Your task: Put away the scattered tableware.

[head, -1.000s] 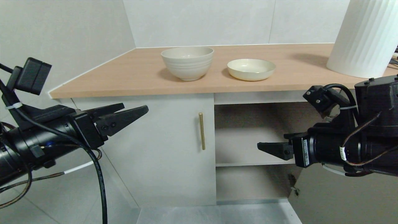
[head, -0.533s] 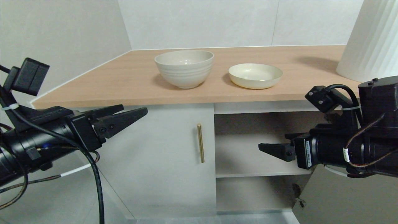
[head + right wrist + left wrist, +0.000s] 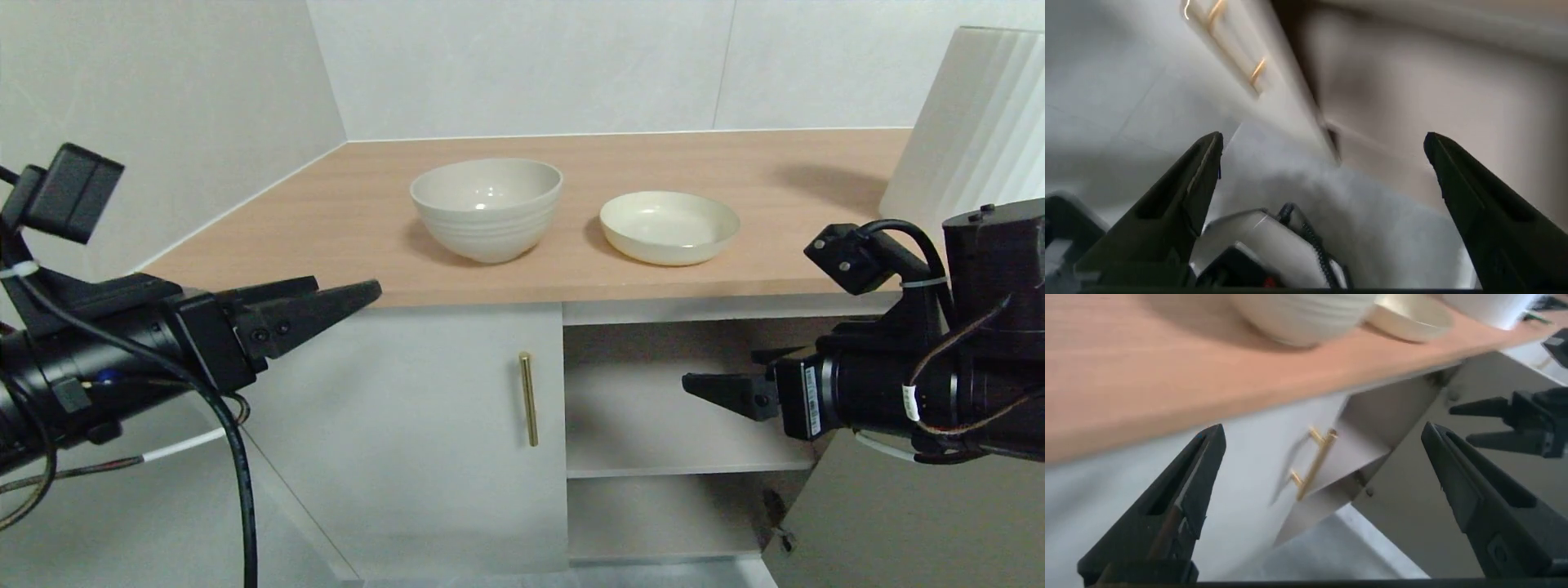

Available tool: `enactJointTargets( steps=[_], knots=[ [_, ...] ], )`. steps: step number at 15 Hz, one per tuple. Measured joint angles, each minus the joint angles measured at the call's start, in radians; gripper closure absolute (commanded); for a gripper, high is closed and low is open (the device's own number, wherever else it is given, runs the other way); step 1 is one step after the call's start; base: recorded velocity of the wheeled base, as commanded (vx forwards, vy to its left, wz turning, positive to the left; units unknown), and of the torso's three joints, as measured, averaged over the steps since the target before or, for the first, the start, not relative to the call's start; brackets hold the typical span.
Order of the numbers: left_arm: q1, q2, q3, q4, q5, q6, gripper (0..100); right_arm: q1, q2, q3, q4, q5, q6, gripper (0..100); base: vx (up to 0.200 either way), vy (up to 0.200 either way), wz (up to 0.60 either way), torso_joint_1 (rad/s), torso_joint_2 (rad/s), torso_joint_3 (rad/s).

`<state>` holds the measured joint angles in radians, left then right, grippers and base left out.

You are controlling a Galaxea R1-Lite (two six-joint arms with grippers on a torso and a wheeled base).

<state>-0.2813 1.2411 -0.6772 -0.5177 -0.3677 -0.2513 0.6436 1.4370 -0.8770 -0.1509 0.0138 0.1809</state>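
A large cream bowl [image 3: 486,208] and a shallow cream dish [image 3: 669,226] stand side by side on the wooden countertop [image 3: 343,220]. My left gripper [image 3: 347,287] is open and empty. It hovers in front of the cabinet, level with the counter's front edge and left of the bowl. The left wrist view shows the bowl [image 3: 1298,314] and the dish [image 3: 1409,318] beyond my left gripper [image 3: 1323,429]. My right gripper [image 3: 718,371] is open and empty, low in front of the open cabinet bay. In the right wrist view, my right gripper [image 3: 1323,140] faces the cabinet and the floor.
The left cabinet door [image 3: 424,425] is shut and has a brass handle [image 3: 529,398]. The right bay has a bare shelf [image 3: 653,425], and its door [image 3: 882,523] hangs open at the right. A tall white ribbed object [image 3: 971,139] stands at the back right of the counter.
The whole head picture has shifted: the camera rose and looks further down on the counter. Both arms rose with it, nearer counter height. Both grippers remain open; bowl and dish stayed put.
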Motion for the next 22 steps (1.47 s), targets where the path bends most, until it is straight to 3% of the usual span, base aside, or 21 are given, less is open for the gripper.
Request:
enactJointTargets(
  steps=[4, 7, 11, 13, 14, 17, 19, 22],
  knots=[
    [-0.008, 0.019, -0.076, 0.117, -0.002, 0.005, 0, 0.0, -0.001, -0.01, -0.04, 0.001, -0.012, 0, 0.0, 0.0, 0.0, 0.168, -0.5, -0.288],
    [-0.013, 0.055, -0.165, 0.264, -0.003, -0.002, 0, -0.003, 0.005, -0.01, -0.042, 0.001, -0.015, 0, 0.0, 0.0, 0.0, 0.188, -0.48, -0.287],
    [-0.032, 0.11, -0.264, 0.45, 0.003, -0.1, 0, -0.024, 0.026, -0.012, -0.064, -0.001, -0.014, 0, 0.0, 0.0, 0.0, 0.206, -0.49, -0.284],
    [-0.045, 0.137, -0.325, 0.585, 0.004, -0.111, 0, -0.03, 0.03, -0.009, -0.078, -0.002, -0.014, 0, 0.0, 0.0, 0.0, 0.21, -0.49, -0.278],
    [-0.054, 0.151, -0.353, 0.615, 0.004, -0.119, 0, -0.032, 0.032, -0.009, -0.079, -0.002, -0.014, 0, 0.0, 0.0, 0.0, 0.129, -0.29, -0.163],
    [-0.072, 0.197, -0.394, 0.629, 0.006, -0.217, 0, -0.036, 0.044, -0.007, -0.08, -0.003, -0.013, 0, 0.0, 0.0, 0.0, 0.048, -0.11, -0.058],
    [-0.076, 0.223, -0.411, 0.65, 0.015, -0.234, 0, -0.042, 0.053, -0.007, -0.081, -0.003, -0.012, 0, 0.0, 0.0, 0.0, 0.0, 0.0, 0.0],
    [-0.077, 0.251, -0.422, 0.657, 0.021, -0.235, 0, -0.045, 0.068, -0.028, -0.073, -0.011, -0.006, 0, 0.0, 0.0, 0.0, 0.0, 0.0, 0.0]
  ],
)
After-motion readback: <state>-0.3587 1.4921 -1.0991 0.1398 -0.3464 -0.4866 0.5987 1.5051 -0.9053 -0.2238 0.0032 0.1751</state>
